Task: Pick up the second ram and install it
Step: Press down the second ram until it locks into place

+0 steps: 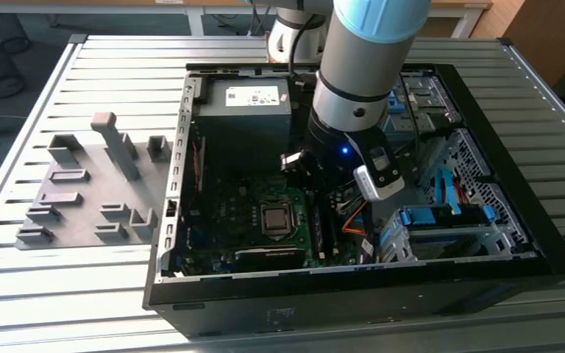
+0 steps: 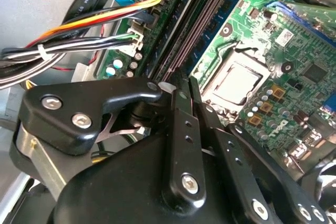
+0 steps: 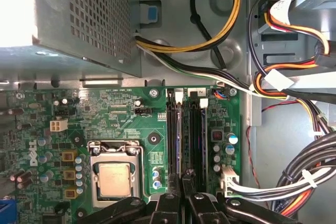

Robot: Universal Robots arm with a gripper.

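One computer case [image 1: 361, 294] lies open on one slatted tabletop [image 1: 86, 294]. Beside it sits one grey holder plate [image 1: 76, 235]. Inside the case are one green motherboard [image 3: 121, 124] with one processor socket [image 3: 114, 179] and one metal power supply box [image 3: 79, 19]. One robot arm [image 1: 361, 66] reaches in, carrying one claw [image 2: 181, 85].

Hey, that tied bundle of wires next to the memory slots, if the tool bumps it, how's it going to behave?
The wire bundle would probably flex and spring back rather than resist: it hangs in loose curves. The white tie likely makes the strands shift together. Its plugged-in white connector should limit how far it moves.
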